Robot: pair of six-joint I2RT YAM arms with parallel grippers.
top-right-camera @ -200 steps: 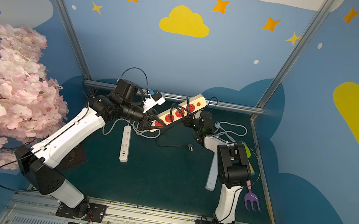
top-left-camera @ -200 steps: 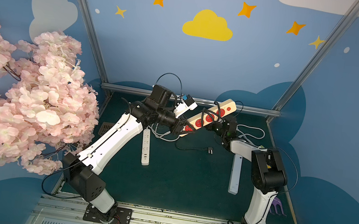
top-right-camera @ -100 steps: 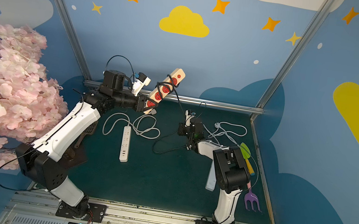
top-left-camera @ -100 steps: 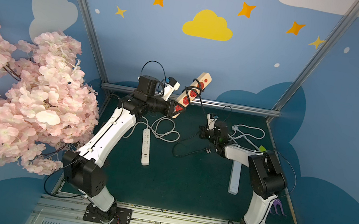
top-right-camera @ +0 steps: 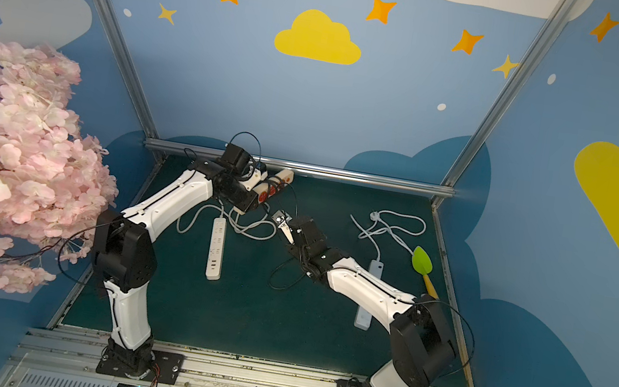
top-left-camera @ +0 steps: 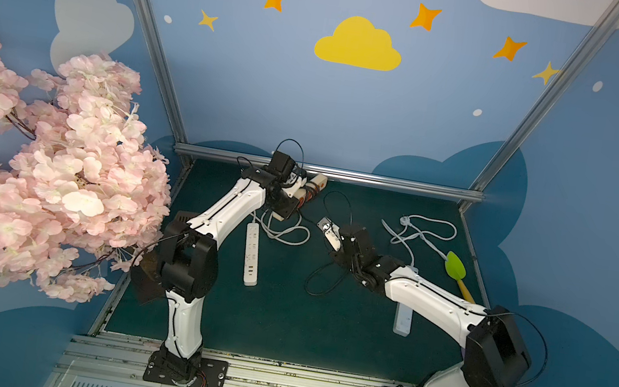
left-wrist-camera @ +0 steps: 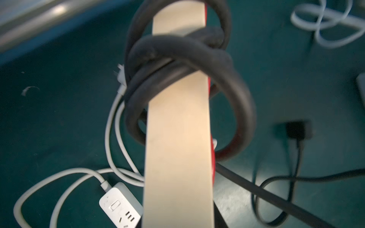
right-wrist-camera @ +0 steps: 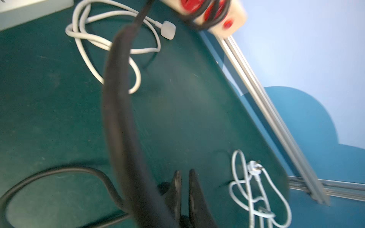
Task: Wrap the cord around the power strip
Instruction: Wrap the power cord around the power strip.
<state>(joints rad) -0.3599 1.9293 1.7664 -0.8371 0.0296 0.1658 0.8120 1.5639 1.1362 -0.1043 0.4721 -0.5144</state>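
A beige power strip point(top-left-camera: 317, 181) with red sockets hangs tilted over the back of the mat, near the rail, in both top views. My left gripper point(top-left-camera: 295, 200) is shut on its near end. The left wrist view shows the strip's plain side point(left-wrist-camera: 177, 138) with several loose black cord point(left-wrist-camera: 197, 53) turns round it. The cord's free length drops to a loop on the mat point(top-left-camera: 320, 284) and ends in a black plug point(left-wrist-camera: 298, 130). My right gripper point(top-left-camera: 323, 224) point(right-wrist-camera: 185, 172) is shut mid-table. The cord point(right-wrist-camera: 118, 98) runs close beside one finger, with nothing between the tips.
A white power strip point(top-left-camera: 252, 253) with its white cord point(top-left-camera: 284, 237) lies left of centre. Another pale strip point(top-left-camera: 403, 319) with a tangled cord point(top-left-camera: 420, 229) and a green spatula point(top-left-camera: 456, 266) lie on the right. Pink blossom branches point(top-left-camera: 31, 159) crowd the left wall; a metal rail point(top-left-camera: 385, 181) bounds the back.
My left arm carried the power strip from the middle up and leftward, then down toward the back rail. My right gripper came off the strip, shut, and moved left over the mat.
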